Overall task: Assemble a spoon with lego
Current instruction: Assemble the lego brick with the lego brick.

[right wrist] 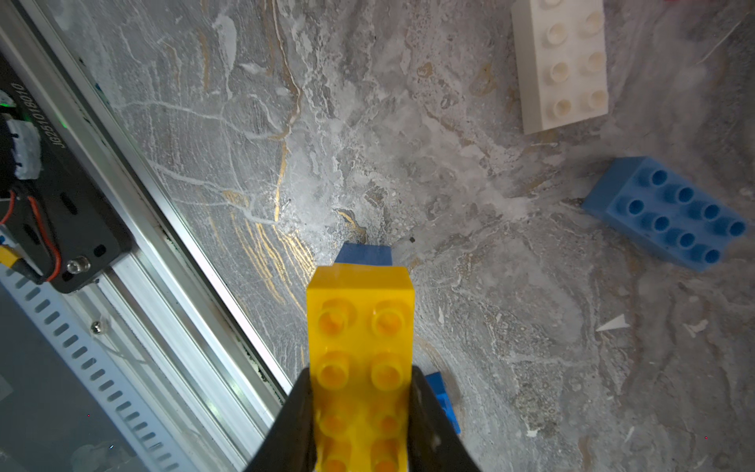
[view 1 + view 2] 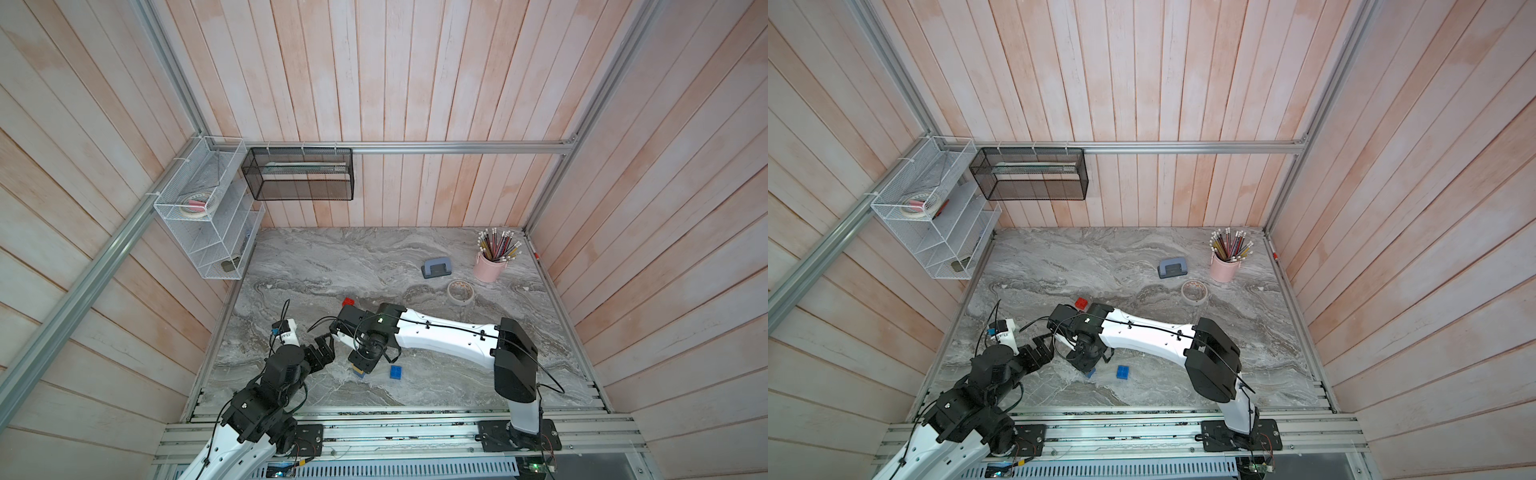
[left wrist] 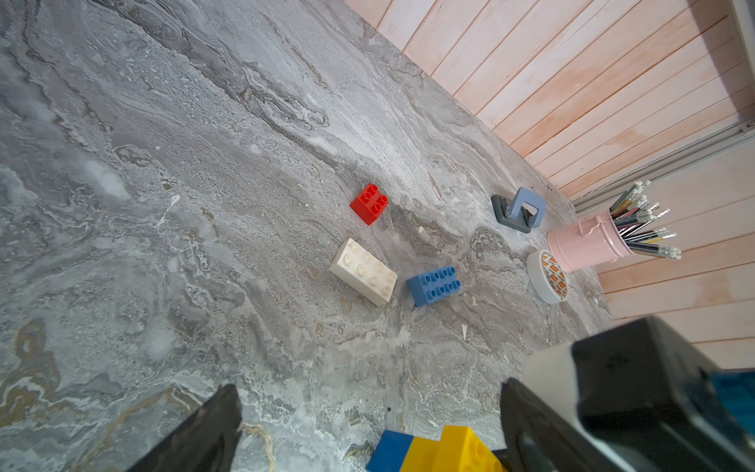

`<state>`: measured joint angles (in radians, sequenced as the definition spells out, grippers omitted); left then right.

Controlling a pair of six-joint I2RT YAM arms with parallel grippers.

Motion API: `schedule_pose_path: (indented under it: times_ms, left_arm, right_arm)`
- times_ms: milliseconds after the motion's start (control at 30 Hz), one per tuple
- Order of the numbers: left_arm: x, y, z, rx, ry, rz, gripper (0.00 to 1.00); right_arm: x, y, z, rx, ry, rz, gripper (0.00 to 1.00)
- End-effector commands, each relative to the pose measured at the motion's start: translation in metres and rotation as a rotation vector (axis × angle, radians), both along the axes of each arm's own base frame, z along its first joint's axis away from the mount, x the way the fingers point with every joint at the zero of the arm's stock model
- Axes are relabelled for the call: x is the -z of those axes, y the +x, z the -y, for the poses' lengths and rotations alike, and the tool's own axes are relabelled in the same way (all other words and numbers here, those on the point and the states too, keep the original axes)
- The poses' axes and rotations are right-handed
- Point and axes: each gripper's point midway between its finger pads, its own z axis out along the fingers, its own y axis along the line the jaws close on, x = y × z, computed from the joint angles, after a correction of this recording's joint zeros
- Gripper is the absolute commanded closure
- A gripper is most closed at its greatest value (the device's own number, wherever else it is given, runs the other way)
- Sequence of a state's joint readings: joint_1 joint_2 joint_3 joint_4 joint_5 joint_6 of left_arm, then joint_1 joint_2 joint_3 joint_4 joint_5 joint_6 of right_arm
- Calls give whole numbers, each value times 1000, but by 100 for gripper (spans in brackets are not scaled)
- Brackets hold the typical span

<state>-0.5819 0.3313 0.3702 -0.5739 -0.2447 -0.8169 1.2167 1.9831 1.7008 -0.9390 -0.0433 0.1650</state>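
Right hand (image 1: pixel 361 380) clamped on long yellow studded plastic brick (image 1: pixel 359 327), stacked on small blue brick (image 1: pixel 363 253). Left hand (image 3: pixel 367 390) near yellow brick, spread wide, empty. Beyond yellow brick: loose blue rectangular brick (image 3: pixel 434 285), white rectangular brick (image 3: pixel 363 271), red square brick (image 3: pixel 369 203) farthest.

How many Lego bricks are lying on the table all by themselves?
3. The red brick lies farthest back; the white brick and the blue brick sit nearer, side by side but apart. The joined stack in the right gripper isn't counted; more may be hidden.

Hole punch (image 2: pixel 437 269), tape roll (image 2: pixel 460 291) and pink pencil cup (image 2: pixel 489 266) sit close together.
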Motion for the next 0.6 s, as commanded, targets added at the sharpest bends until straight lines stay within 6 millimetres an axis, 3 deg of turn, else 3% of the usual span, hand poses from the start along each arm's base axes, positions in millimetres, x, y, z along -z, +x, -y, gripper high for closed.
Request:
schedule_pose_path:
  times_ms: [0,333,567]
  left_arm:
    - [-16,1,2,-2,-32,39,0]
    - [-17,0,1,-7,-36,41,0]
    - [-17,0,0,-9,-36,43,0]
  right_arm:
    - [5,-5,-7,-10,-5,-14,90]
    - [13,-9,-8,-17,-25,-27,91]
    - [23,-11,4,-18,-71,-7,92]
